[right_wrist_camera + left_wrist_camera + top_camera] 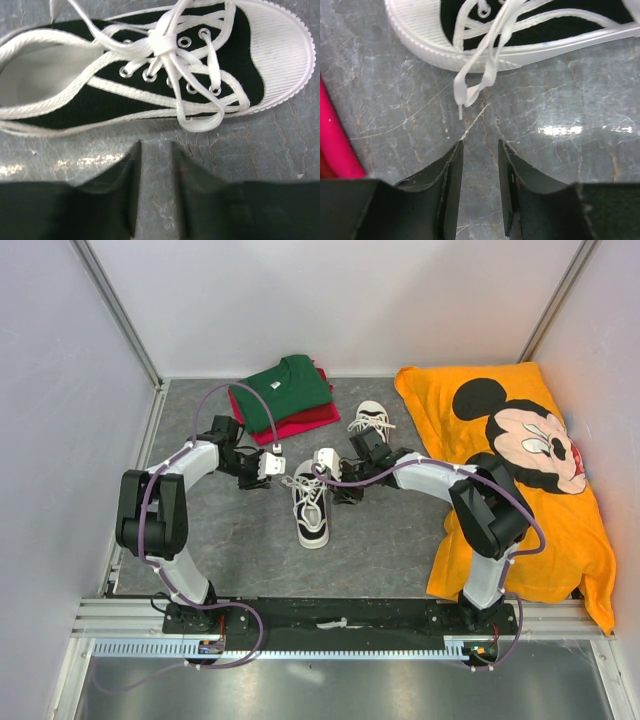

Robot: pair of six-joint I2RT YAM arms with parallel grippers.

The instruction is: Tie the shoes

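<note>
Knot (159, 44) clear in right wrist; lace tips (462, 97) in left wrist

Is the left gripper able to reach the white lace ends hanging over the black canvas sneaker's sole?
Probably yes: the open left gripper faces the white lace ends directly, and only bare grey table lies between.

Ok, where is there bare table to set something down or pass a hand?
The widest bare patch is the strip of table between the middle sneaker and the near edge. A smaller one lies left of that sneaker, nearer than the left gripper. Crowded at the back: folded shirts, far sneaker and right gripper sit close together.
</note>
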